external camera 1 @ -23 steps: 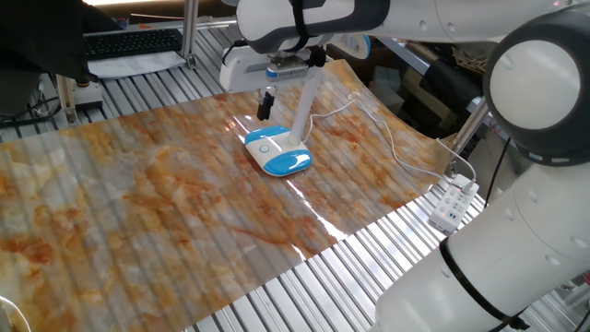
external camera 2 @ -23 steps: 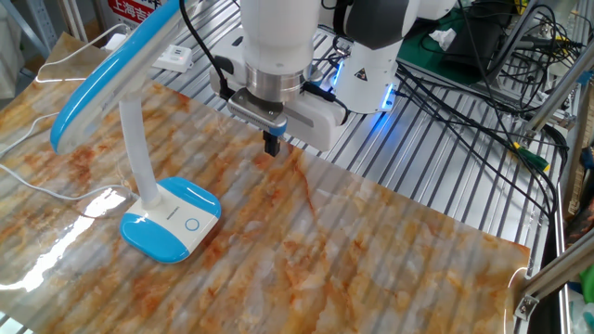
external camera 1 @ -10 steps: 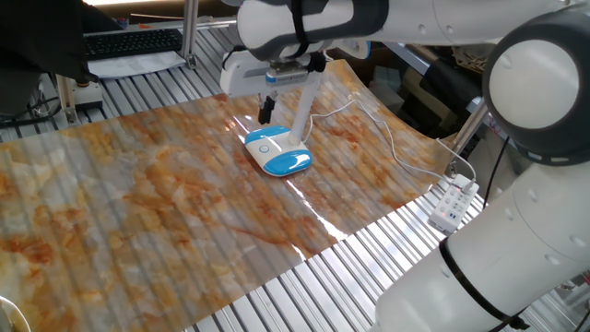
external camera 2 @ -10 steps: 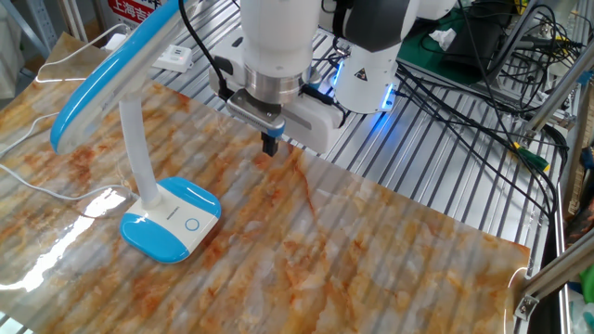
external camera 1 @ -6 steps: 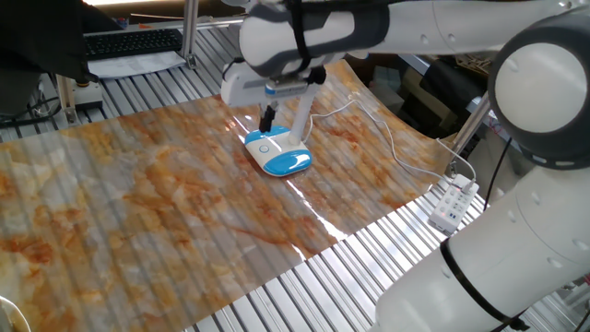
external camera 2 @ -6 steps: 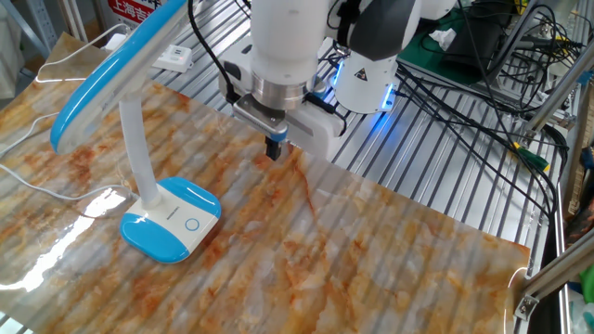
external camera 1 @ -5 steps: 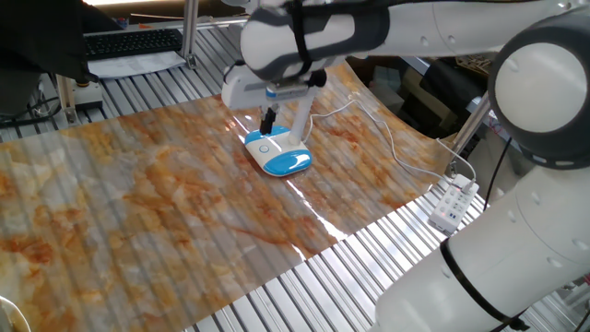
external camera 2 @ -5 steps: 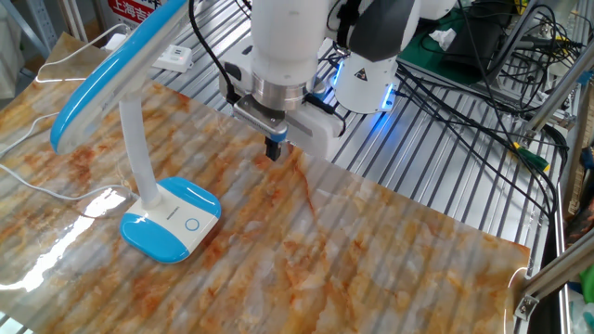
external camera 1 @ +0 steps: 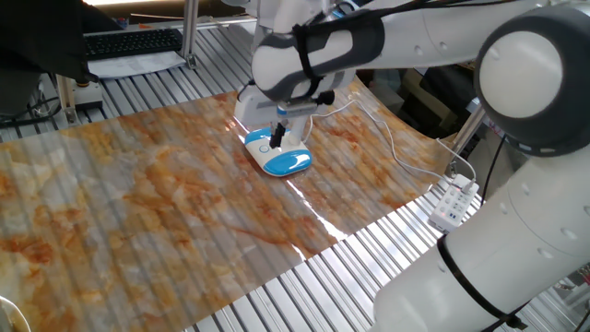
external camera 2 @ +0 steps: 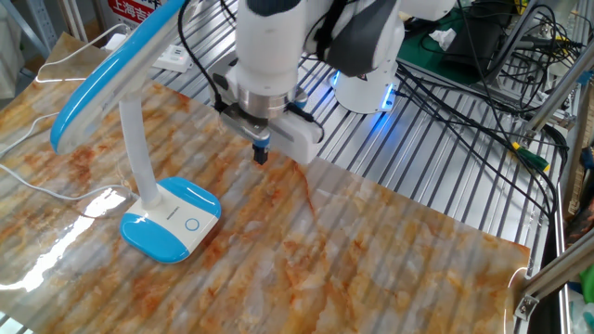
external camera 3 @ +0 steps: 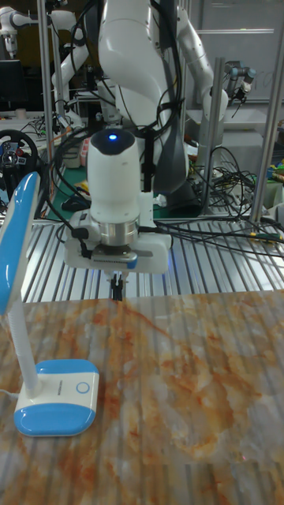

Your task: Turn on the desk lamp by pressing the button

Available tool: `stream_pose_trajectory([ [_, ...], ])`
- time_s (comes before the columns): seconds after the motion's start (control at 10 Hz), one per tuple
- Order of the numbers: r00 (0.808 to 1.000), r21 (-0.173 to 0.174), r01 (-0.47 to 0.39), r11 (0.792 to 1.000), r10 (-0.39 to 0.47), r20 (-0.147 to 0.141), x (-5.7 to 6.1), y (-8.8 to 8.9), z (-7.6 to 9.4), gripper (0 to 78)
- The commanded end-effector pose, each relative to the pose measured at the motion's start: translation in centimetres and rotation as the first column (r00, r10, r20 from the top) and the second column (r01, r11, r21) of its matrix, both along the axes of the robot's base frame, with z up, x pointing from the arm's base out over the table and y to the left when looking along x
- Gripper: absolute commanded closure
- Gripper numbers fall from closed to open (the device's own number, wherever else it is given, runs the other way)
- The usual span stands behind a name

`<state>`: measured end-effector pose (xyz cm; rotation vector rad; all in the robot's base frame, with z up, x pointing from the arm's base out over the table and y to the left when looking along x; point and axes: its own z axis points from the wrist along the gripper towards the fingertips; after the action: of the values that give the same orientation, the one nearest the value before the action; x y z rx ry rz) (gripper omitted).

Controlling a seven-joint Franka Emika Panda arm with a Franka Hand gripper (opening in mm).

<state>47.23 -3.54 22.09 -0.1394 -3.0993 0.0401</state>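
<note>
The desk lamp stands on the marbled mat, its oval blue-and-white base [external camera 1: 277, 156] [external camera 2: 172, 223] [external camera 3: 57, 387] under a white stem and a long blue-edged head [external camera 2: 109, 72] [external camera 3: 22, 215]. The round button [external camera 2: 191, 224] [external camera 3: 81, 387] sits on the white top of the base, and the lamp looks unlit. My gripper [external camera 1: 279, 136] [external camera 2: 262, 155] [external camera 3: 117, 293] points down with its black fingers shut together and nothing held. It hovers above the mat, to the right of the base in the other fixed view and apart from it. A thin white cord [external camera 1: 387, 129] trails off the mat.
A white power strip [external camera 1: 452, 205] lies on the slatted table past the mat's right edge. A keyboard [external camera 1: 129, 41] sits at the back left. Black cables [external camera 2: 483, 65] and a robot base with a blue light [external camera 2: 367, 88] stand behind the mat.
The gripper has moved down and toward the lamp base. The lamp has not moved.
</note>
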Motion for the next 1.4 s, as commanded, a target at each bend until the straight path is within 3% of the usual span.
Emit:
stream_pose_trajectory([
  [0.1,1.000,0.000,0.020,1.000,-0.020,0.007,-1.1,0.0,-0.8,77.6],
  [0.4,0.999,-0.002,0.052,0.999,-0.052,0.016,-2.2,0.3,-1.5,77.6],
  [0.8,0.995,-0.017,0.103,0.995,-0.103,0.016,-2.4,0.1,-1.8,77.6],
  [1.0,0.992,-0.017,0.122,0.992,-0.122,0.019,-2.3,-0.6,-2.2,77.6],
  [1.4,0.991,-0.017,0.132,0.991,-0.132,0.027,-2.3,-3.8,-3.8,77.6],
])
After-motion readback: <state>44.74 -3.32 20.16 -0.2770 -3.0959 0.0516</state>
